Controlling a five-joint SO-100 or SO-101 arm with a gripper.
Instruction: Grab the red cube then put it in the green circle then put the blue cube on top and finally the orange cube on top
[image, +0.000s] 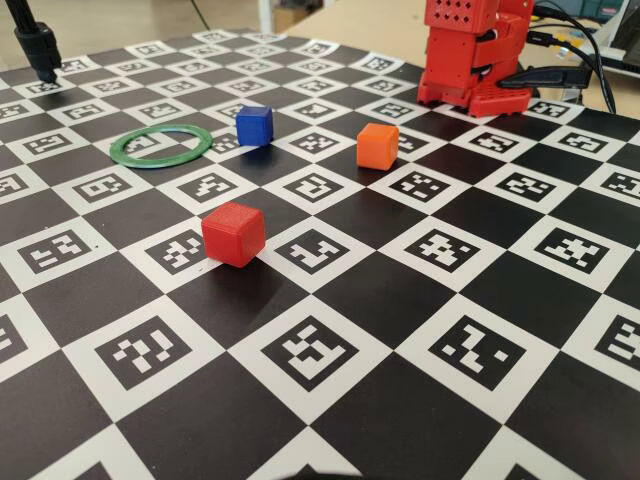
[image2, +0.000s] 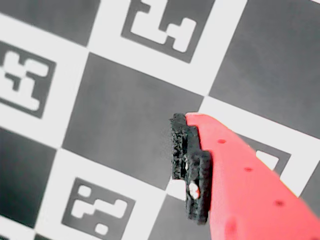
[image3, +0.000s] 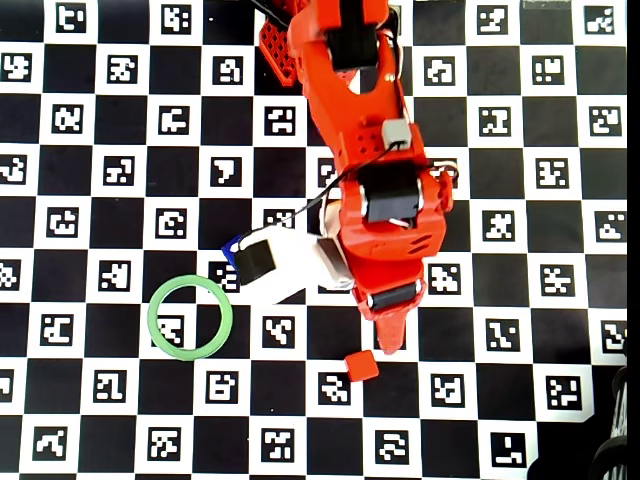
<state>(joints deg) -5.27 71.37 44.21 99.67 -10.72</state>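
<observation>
In the fixed view, going left to right, the green circle (image: 160, 145) lies flat and empty on the checkered desk (image: 420, 400), the red cube (image: 233, 234) sits nearer the camera and well apart from it, the blue cube (image: 254, 125) stands just right of the ring, and the orange cube (image: 377, 146) is further right. From overhead the arm hangs over the board, its end effector (image3: 388, 338) just above the red cube (image3: 361, 365). The wrist view shows the end effector (image2: 192, 165) pressed together and holding nothing. The first pick seems to be in hand: the fingers should spread, centre over the red cube and descend squarely before closing.
</observation>
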